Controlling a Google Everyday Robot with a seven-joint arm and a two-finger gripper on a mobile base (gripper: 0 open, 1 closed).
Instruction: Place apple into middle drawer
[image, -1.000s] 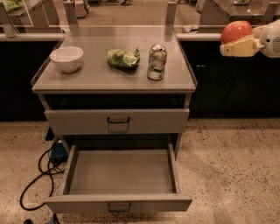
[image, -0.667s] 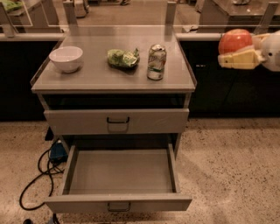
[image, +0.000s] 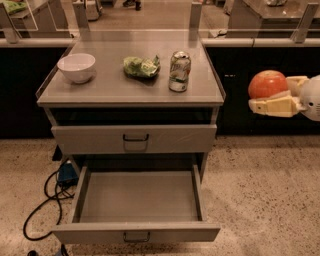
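Note:
The apple (image: 267, 83) is red-orange and round, held in my cream-coloured gripper (image: 274, 95) at the right edge of the camera view, in the air to the right of the cabinet. One finger (image: 272, 106) shows under the apple. The middle drawer (image: 137, 198) is pulled fully open below the cabinet top, its flat grey floor bare, with a small dark loop handle (image: 136, 236) on its front. The apple is to the right of the drawer and well above it.
On the cabinet top (image: 110, 87) stand a white bowl (image: 76, 67), a green snack bag (image: 141, 66) and a silver-and-green drink can (image: 179, 71). The top drawer (image: 135, 138) is closed. A black cable and blue box (image: 64, 175) lie on the floor at the left.
My gripper with the apple has moved down and slightly left, from level with the counter behind to about the cabinet top's front edge height.

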